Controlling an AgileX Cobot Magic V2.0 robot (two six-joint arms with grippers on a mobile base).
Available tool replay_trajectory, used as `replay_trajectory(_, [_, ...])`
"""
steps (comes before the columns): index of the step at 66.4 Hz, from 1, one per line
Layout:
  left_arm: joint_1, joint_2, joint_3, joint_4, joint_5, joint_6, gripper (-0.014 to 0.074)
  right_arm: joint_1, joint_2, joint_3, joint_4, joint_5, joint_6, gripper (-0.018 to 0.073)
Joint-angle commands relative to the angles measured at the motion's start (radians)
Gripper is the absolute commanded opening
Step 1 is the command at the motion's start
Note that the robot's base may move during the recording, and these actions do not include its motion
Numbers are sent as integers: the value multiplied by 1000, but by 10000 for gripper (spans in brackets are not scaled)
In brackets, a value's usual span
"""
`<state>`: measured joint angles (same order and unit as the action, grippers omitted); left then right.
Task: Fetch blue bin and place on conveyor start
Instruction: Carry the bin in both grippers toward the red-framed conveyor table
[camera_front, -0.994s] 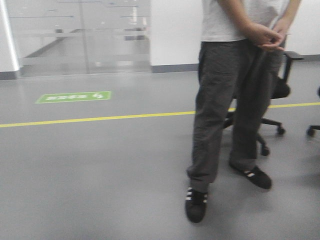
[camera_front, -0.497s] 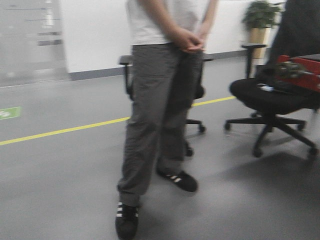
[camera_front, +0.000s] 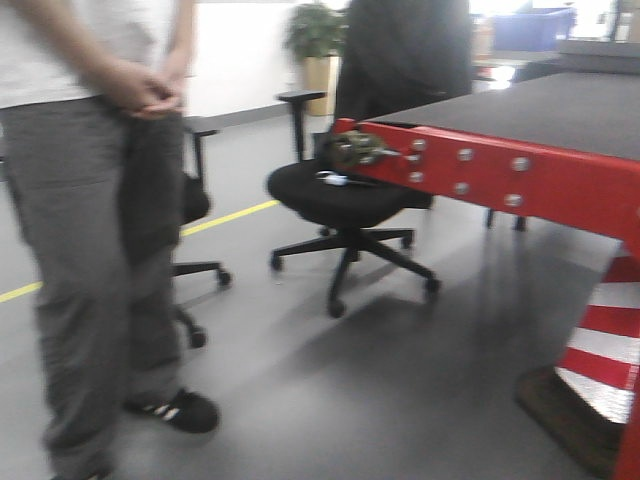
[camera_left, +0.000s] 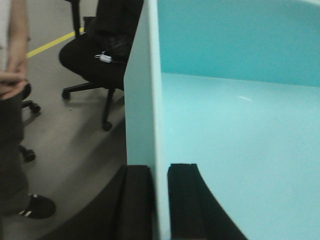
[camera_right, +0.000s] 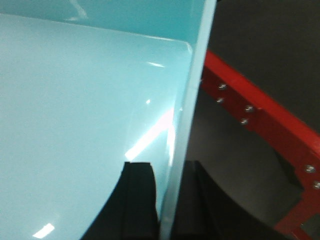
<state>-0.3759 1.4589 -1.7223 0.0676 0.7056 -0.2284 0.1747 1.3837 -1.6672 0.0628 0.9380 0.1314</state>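
Sam: Everything has slid to the left since a moment ago. The person in grey trousers (camera_front: 90, 250) was in the middle and is now at the left edge. A wide dark grey belt (camera_front: 560, 110) with a shiny red metal frame (camera_front: 500, 180) has come in on the right.

Lily: So where is the bin?

Sam: Up between the two arms. It is a light turquoise plastic tub (camera_left: 240, 125) with smooth walls, and it looks empty.

Lily: Who is holding it?

Sam: Both. The left gripper (camera_left: 160, 172) is pinched onto the left wall, one black finger outside and one inside. The right gripper (camera_right: 167, 170) pinches the right wall the same way.

Lily: Which way is the belt from the tub?

Sam: To the right and in front. In the right wrist view the red frame with its silver bolts shows just past the right wall, so the right arm is the nearer one. On the left side there is only floor, a black office chair (camera_left: 95, 60) and the person.

Lily: And how does the tub lie?

Sam: It stretches side to side, from one gripper to the other. It is not on the belt yet. I think it must go further right and over the red edge before it can be set down.
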Motion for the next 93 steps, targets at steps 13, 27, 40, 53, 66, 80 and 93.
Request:
replay_trajectory(13, [-6,-16,-9,-34,-78,0,-111,-2,-11,-8,-1,-12,-24,-153])
replay_trajectory(27, [-6,-16,-9,-34,-78,0,-111,-2,-11,-8,-1,-12,-24,-153])
replay_trajectory(40, [-6,-16,-9,-34,-78,0,-111,-2,-11,-8,-1,-12,-24,-153])
replay_trajectory(53, [-6,-16,-9,-34,-78,0,-111,-2,-11,-8,-1,-12,-24,-153])
replay_trajectory(66, [-6,-16,-9,-34,-78,0,-111,-2,-11,-8,-1,-12,-24,-153])
replay_trajectory(80, [-6,-16,-9,-34,-80,0,-111,-2,-11,-8,1,-12,-24,-153])
replay_trajectory(93, [-6,-16,-9,-34,-82,0,-111,-2,-11,-8,1,-12,-24,-153])
